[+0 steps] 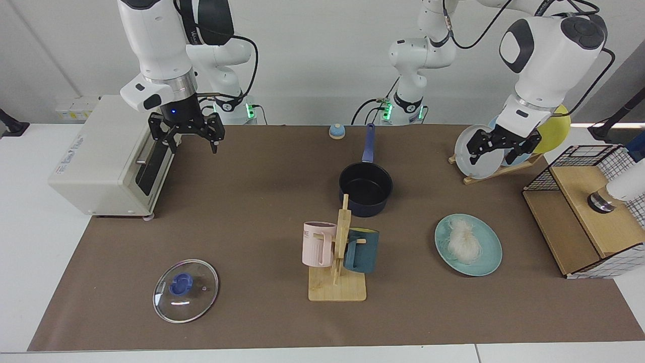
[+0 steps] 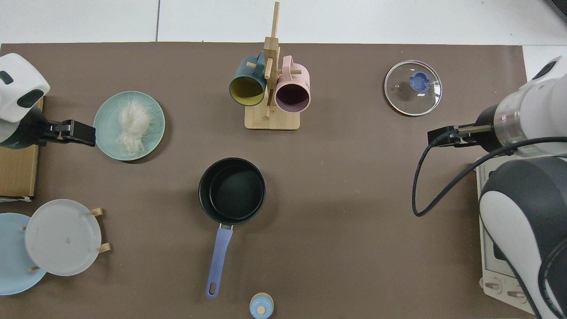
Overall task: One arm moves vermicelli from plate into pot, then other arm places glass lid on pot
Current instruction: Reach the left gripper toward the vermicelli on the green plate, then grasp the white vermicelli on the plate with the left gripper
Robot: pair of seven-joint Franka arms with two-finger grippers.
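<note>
The vermicelli point(image 1: 462, 239) point(image 2: 132, 124) lies as a white tangle on the teal plate point(image 1: 490, 256) point(image 2: 105, 138). Mid-table stands the dark pot point(image 1: 365, 189) point(image 2: 231, 190), nothing inside it, its blue handle toward the arms' bases. The glass lid point(image 1: 185, 290) point(image 2: 413, 87) lies flat near the front edge, blue knob up. My left gripper point(image 1: 493, 150) point(image 2: 83, 134) hangs open and holds nothing, above the table behind the plate. Beside the toaster oven my right gripper point(image 1: 192, 142) point(image 2: 440, 137) hovers open, far from the lid.
A wooden mug rack point(image 1: 337, 257) with a pink and a dark teal mug stands in front of the pot. A toaster oven point(image 1: 101, 156), a dish rack with plates point(image 1: 478, 151), a wire-and-wood box point(image 1: 589, 212) and a small blue bell point(image 1: 336, 131) line the edges.
</note>
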